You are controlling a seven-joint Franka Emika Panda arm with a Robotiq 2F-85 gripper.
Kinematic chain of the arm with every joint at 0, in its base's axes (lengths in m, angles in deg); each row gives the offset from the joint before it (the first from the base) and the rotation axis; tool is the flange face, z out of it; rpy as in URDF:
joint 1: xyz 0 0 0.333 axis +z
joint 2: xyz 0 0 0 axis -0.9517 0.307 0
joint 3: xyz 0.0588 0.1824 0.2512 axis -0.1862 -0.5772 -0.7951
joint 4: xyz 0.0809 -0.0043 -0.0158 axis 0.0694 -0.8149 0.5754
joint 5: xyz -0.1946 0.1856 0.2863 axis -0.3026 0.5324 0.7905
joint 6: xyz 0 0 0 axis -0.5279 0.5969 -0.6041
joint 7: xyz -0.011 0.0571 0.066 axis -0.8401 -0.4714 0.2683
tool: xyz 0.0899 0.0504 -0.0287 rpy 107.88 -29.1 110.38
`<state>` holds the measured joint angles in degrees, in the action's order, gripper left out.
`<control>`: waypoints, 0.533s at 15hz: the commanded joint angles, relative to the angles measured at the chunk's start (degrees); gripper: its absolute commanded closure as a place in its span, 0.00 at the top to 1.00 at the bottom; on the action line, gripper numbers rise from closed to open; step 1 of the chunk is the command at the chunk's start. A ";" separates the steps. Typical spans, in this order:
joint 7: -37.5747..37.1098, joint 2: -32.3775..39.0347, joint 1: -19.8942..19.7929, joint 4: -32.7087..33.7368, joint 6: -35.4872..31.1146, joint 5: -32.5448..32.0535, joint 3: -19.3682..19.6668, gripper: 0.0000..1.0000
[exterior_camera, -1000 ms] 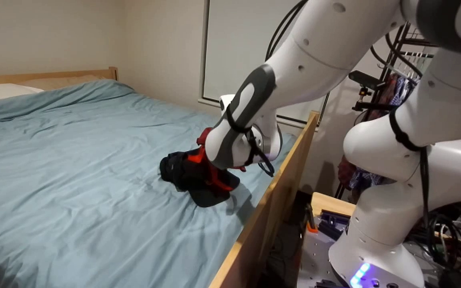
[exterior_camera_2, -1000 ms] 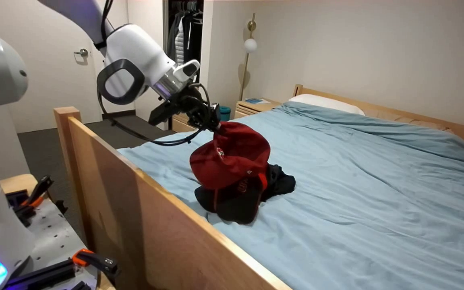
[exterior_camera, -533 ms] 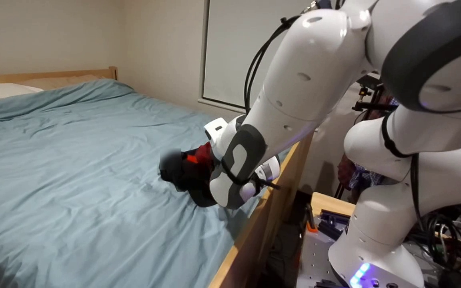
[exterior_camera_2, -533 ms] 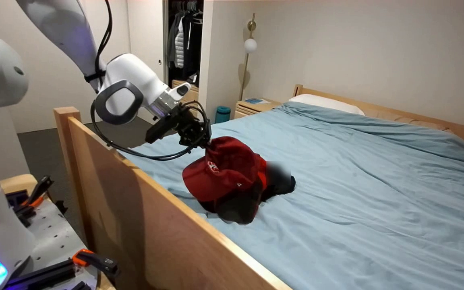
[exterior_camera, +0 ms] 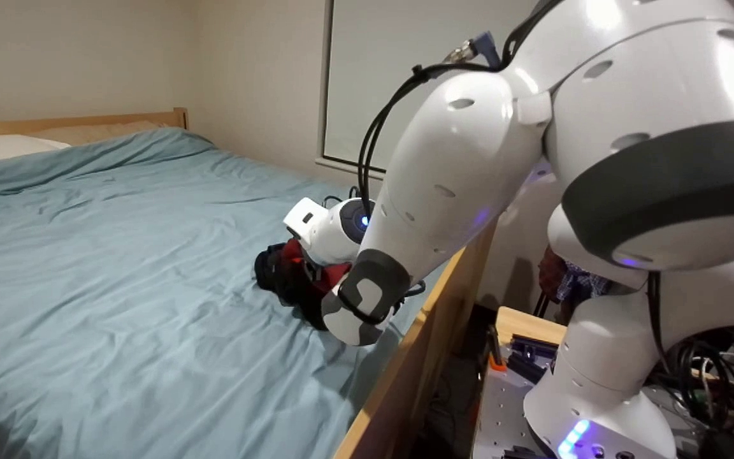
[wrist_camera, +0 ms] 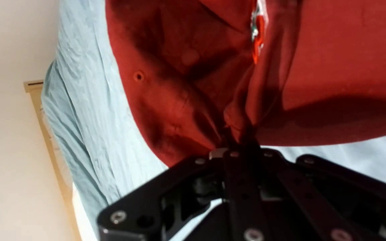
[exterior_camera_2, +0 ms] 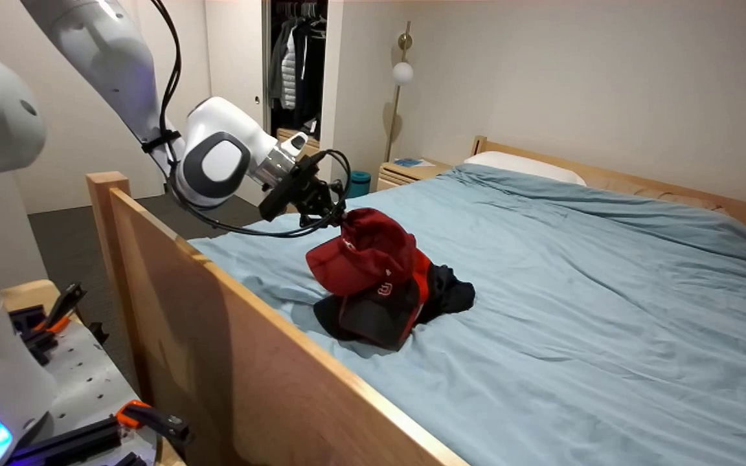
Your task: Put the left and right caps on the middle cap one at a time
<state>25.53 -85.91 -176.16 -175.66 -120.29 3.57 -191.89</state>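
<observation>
Red cap (exterior_camera_2: 361, 257) tilted over dark cap (exterior_camera_2: 376, 320), edge pinched in gripper (exterior_camera_2: 341, 221); let go crooked, it might tumble left.

The white arm (exterior_camera_2: 107, 71) leans across the foot edge of the bed (exterior_camera_2: 561, 362), bent at the wrist (exterior_camera_2: 221, 162), and I see the gripper (wrist_camera: 236, 149) slanting downward just inside that edge, jaws pinched tight.
</observation>
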 commanded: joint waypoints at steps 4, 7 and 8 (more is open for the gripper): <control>5.40 9.03 -4.34 1.96 0.00 -23.20 4.51 0.03; 5.64 16.26 -11.14 3.16 -0.01 -33.52 3.01 0.03; 5.99 18.71 -13.94 3.37 -0.01 -37.27 2.09 0.03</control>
<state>26.45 -78.24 -182.28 -172.46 -120.29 -24.85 -187.54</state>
